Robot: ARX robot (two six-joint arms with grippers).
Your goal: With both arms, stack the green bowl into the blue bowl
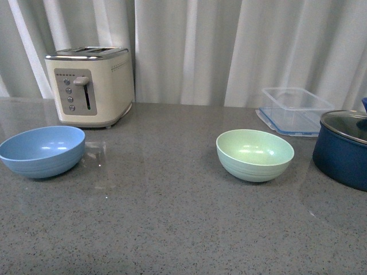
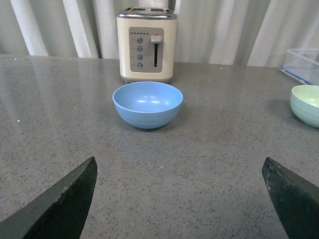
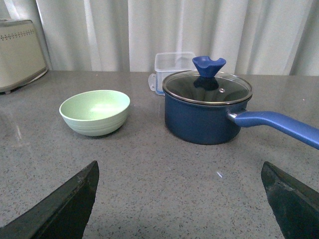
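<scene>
The light blue bowl point(image 1: 42, 150) sits upright and empty at the left of the grey counter, in front of the toaster. Right of centre stands the pale green bowl point(image 1: 255, 154), also upright and empty. No arm shows in the front view. In the left wrist view my left gripper point(image 2: 179, 167) is open over bare counter, well short of the blue bowl point(image 2: 147, 104), with the green bowl point(image 2: 306, 104) at the frame's edge. My right gripper point(image 3: 179, 169) is open too, nothing between its fingers; the green bowl point(image 3: 95, 112) lies ahead of it, apart.
A cream toaster point(image 1: 91, 85) stands at the back left. A clear plastic container point(image 1: 295, 110) sits at the back right. A dark navy pot point(image 1: 344, 148) with a glass lid is close to the right of the green bowl; its blue handle point(image 3: 279, 125) sticks out sideways.
</scene>
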